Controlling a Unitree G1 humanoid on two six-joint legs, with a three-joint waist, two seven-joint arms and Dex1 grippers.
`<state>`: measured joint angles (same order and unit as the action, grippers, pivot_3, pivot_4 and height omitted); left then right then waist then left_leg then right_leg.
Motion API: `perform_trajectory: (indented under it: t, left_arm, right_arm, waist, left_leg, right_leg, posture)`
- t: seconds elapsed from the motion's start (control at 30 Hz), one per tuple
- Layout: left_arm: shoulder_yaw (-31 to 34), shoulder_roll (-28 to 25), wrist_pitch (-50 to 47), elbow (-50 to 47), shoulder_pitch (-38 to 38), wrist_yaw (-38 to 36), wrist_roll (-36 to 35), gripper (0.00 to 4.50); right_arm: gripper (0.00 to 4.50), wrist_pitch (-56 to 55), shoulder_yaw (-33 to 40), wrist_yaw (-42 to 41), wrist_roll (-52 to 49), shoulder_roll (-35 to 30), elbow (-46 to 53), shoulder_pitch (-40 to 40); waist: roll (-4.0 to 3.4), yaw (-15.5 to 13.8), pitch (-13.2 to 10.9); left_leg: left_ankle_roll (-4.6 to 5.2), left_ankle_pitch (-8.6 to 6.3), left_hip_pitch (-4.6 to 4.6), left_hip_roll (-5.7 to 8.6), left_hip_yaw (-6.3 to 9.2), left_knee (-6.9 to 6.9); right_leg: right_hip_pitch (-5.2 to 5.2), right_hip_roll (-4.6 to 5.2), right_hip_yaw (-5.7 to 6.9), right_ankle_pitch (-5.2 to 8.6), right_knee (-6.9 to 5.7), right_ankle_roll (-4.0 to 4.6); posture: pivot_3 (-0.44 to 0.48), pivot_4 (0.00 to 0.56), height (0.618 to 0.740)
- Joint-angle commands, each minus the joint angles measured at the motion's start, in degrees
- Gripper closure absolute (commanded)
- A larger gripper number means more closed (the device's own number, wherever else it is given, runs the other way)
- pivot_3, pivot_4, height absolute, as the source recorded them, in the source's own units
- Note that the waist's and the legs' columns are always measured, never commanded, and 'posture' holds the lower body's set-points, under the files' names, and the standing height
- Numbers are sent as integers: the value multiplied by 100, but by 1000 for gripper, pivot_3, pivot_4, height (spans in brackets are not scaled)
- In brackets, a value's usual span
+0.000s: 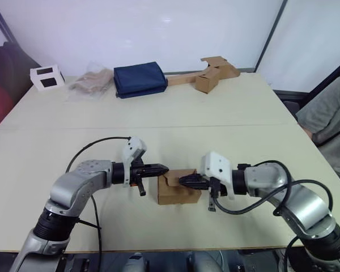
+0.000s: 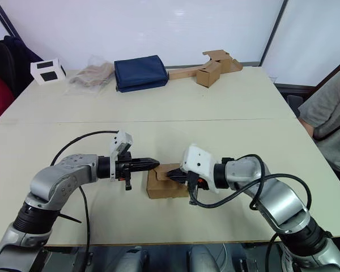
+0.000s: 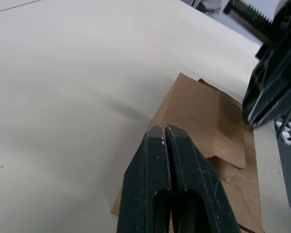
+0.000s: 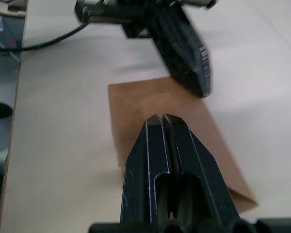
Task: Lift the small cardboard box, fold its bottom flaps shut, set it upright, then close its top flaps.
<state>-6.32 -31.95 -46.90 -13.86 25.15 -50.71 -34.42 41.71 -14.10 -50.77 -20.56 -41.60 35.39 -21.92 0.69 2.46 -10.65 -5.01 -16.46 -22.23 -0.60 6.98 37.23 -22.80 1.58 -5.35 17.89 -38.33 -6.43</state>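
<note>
The small brown cardboard box [image 1: 178, 192] is matt, plain corrugated paper. The pale cream surface [image 1: 158, 113] looks smooth with a faint sheen. The black plastic left gripper [image 3: 165, 130] is slightly glossy.

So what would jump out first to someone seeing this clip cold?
Both tools, left and right, each with fingers pressed shut, meet from opposite sides over the small box at the table's near edge. Along the far edge lie a white box, a navy bag and another cardboard box on a strip. A person's sleeve shows at the right.
</note>
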Motion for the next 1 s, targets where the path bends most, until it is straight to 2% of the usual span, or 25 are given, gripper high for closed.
perform_trajectory:
  t: [0.03,0.63,1.0]
  left_arm:
    - [9,11,20,-61,54,-27,-20,4441]
    - [-23,77,-100,-224,21,-30,-131,4441]
    - [-341,-97,196,-264,-37,-97,263,4441]
  right_arm:
    - [4500,-233,-109,-20,160,-40,-20,-58]
    - [4500,-864,-487,70,893,-22,-429,24]
    - [4500,-914,-440,21,838,122,-551,62]
  waist:
    - [0,-1,0]
    - [0,-3,0]
    - [1,-5,1]
  left_leg:
    - [0,0,0,0,0,0]
    - [0,0,0,0,0,1]
    - [0,0,2,0,0,1]
  right_leg:
    - [0,0,0,0,0,0]
    - [1,0,0,0,0,0]
    - [3,0,0,0,0,0]
  posture:
    - [0,150,740]
    - [0,150,740]
    - [0,150,740]
